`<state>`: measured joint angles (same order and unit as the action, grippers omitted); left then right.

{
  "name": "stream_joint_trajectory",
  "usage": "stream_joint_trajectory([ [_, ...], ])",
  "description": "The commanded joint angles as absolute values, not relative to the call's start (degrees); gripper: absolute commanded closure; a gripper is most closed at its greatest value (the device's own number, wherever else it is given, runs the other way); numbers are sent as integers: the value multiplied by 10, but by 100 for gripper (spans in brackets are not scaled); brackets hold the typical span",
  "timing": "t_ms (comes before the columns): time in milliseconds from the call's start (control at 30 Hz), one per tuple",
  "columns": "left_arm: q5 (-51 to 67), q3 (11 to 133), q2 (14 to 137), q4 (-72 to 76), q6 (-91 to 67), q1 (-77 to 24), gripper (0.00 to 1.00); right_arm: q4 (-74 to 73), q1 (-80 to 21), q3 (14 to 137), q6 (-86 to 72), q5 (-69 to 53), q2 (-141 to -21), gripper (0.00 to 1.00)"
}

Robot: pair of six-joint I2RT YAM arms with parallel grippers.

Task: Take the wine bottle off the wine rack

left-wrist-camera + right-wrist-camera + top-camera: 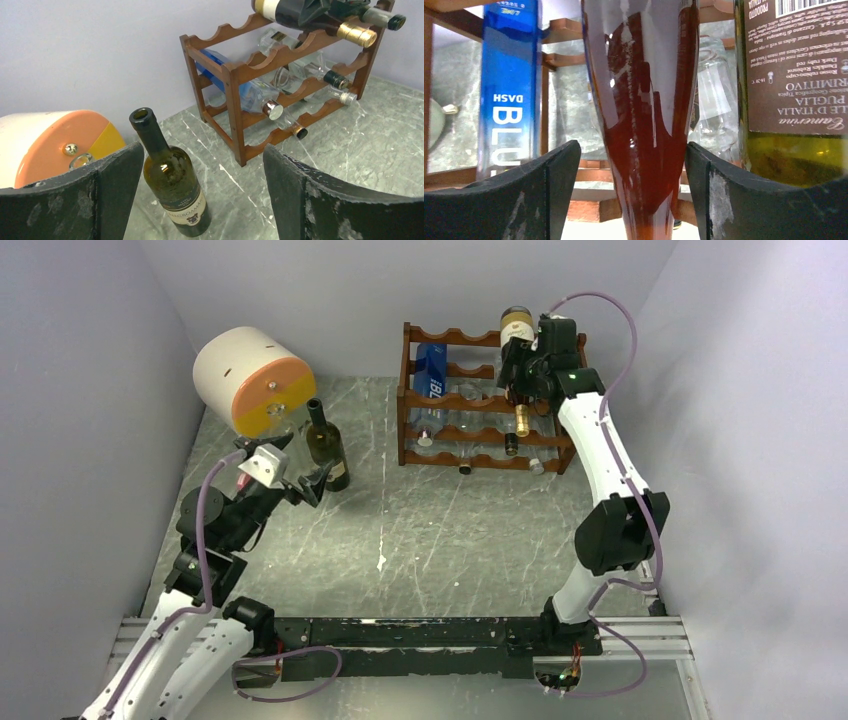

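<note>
The wine rack [452, 400] [235, 75], dark reddish wood with scalloped rails, stands at the back of the table. On its top tier lies a dark wine bottle [517, 325] [644, 100], neck toward me. My right gripper [522, 375] [634, 165] straddles this bottle. The right finger [724, 190] touches the glass, while a gap shows at the left finger [549, 185], so the jaws are open around it. My left gripper [305, 478] [202, 147] is open and empty at the left, just in front of a green bottle [325, 445] [172, 180] standing upright on the table.
The rack also holds a blue bottle [430, 370] [509, 85], an olive bottle with a label [794, 75] and several clear ones [300, 70]. A white and orange cylinder [250, 380] [50, 145] sits at the back left. Walls close in on three sides.
</note>
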<state>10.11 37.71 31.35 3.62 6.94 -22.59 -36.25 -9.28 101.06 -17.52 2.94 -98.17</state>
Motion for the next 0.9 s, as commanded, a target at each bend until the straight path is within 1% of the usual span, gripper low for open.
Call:
stream_joint_trajectory([
  [0, 95, 382, 328, 27, 79, -224, 8, -343, -90, 1025, -159, 54, -997, 23],
  [300, 96, 388, 351, 19, 79, -223, 11, -310, -91, 1008, -151, 61, -1021, 25],
  [467, 90, 385, 350, 21, 78, -223, 11, -293, -91, 997, -160, 48, -1027, 27],
  [733, 84, 387, 357, 19, 76, -223, 14, -241, -90, 945, -182, 13, -1011, 30],
  [867, 76, 386, 356, 19, 74, -223, 14, -221, -90, 926, -190, 18, -1004, 35],
])
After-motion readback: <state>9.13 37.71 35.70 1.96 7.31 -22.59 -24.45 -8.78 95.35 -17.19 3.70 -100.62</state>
